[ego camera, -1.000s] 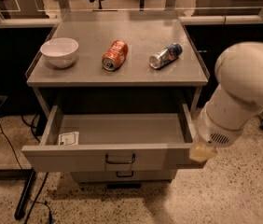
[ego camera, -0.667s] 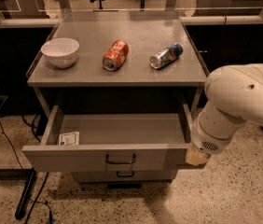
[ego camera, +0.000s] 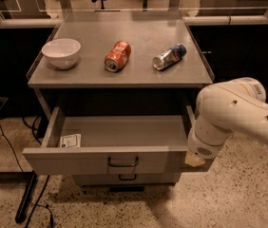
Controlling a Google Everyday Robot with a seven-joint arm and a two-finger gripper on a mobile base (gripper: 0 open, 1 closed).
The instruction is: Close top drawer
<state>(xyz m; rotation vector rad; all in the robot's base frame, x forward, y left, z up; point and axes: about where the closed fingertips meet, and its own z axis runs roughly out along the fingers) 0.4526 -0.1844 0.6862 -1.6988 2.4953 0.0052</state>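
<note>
Spread or pressed together cannot be told for the gripper (ego camera: 194,159), a beige tip at the right end of the wide grey metal top drawer (ego camera: 77,161), which stands pulled well out.

Since the frame before, that tip has edged left toward the front panel's right end and the bulky white arm (ego camera: 234,113) has sunk slightly; the drawer has not shifted. The arm enters from the right, bends at a rounded joint and angles down to that corner. A small white card (ego camera: 70,141) lies at the drawer floor's front left. Farther back, on the grey metal cabinet top (ego camera: 138,37), a white bowl (ego camera: 61,52), an orange can (ego camera: 118,56) and a blue-and-silver can (ego camera: 169,57), both cans on their sides, form a row.
</note>
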